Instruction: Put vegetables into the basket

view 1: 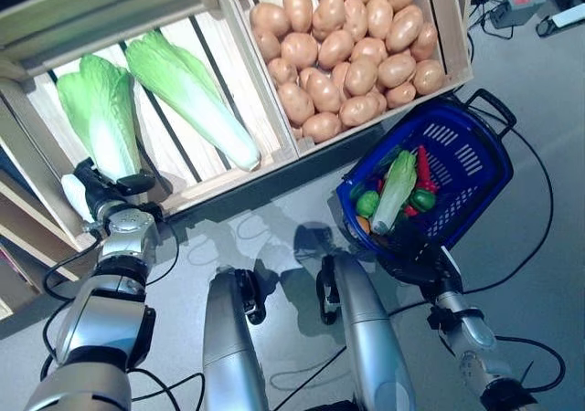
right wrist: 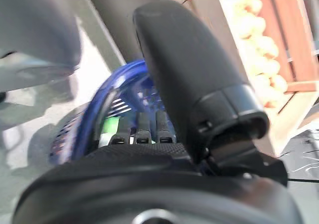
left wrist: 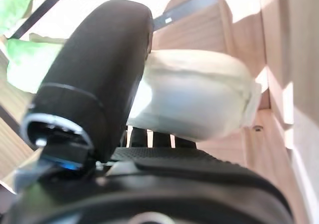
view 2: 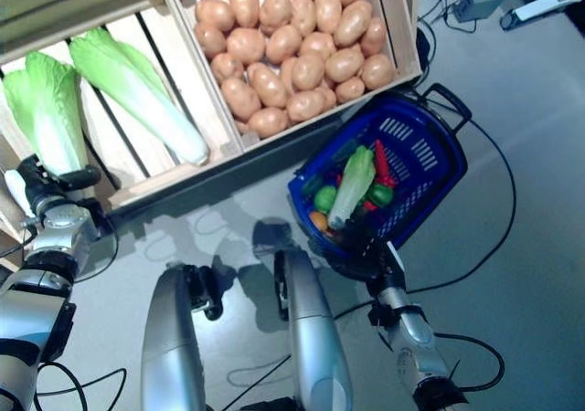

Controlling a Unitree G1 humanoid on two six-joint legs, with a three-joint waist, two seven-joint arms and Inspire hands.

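Observation:
Two pale green cabbages lie in a slatted wooden crate [view 1: 174, 169]. My left hand [view 1: 108, 194] is shut on the white stem end [left wrist: 194, 99] of the left cabbage [view 1: 99, 119], with its thumb [left wrist: 94, 74] across it. The second cabbage [view 1: 192, 91] lies loose beside it. The blue basket [view 1: 480, 151] hangs tilted at the right, and my right hand [view 1: 416, 258] is open at its near rim [right wrist: 92, 122]. Inside are a cabbage [view 1: 396, 187], a red pepper [view 1: 423, 166] and green vegetables [view 1: 422, 199].
A second wooden crate [view 1: 452, 36] full of potatoes [view 1: 347, 50] stands behind the basket. A grey box [view 1: 516, 9] and cables lie on the grey floor at the far right. More wooden shelving [view 1: 23, 237] borders the cabbage crate on the left.

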